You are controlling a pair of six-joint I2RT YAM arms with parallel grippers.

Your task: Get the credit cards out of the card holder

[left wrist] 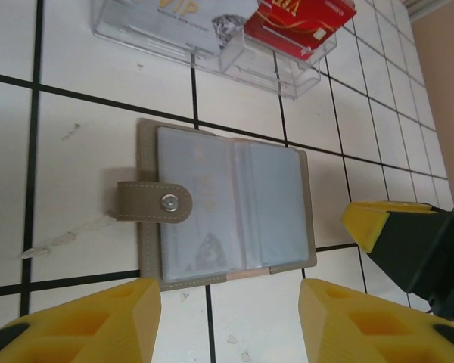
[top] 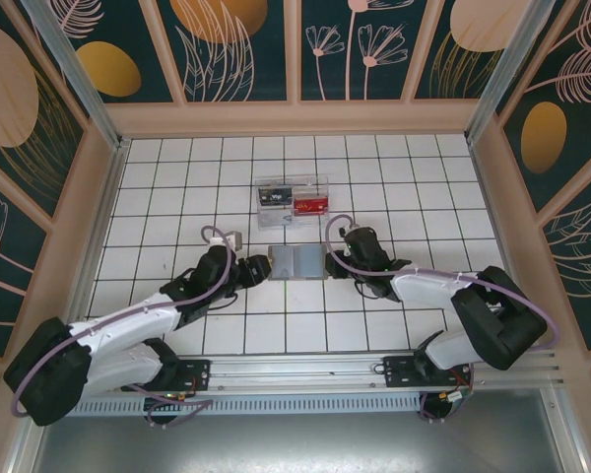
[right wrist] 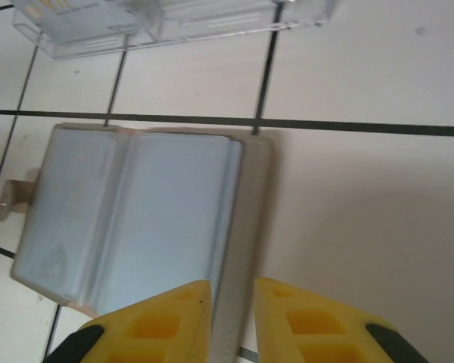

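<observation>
While the card holder lies open on the tiles, near the clear tray, your left gripper hovers spread and empty beside it. Your right gripper's narrowed jaws flank the rim opposite its tab, but you cannot tell whether they grip.

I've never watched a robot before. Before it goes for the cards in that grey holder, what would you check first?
1. The card holder lies open and flat on the table: ok.
2. A card shows through the clear sleeve on the side of the tab: ok.
3. The left gripper is open and empty, short of the holder's near edge: ok.
4. The right gripper straddles the holder's edge opposite the tab; firm hold on it: cannot tell.
5. The clear tray stands apart from the holder, with a white card and a red card in it: ok.
</observation>
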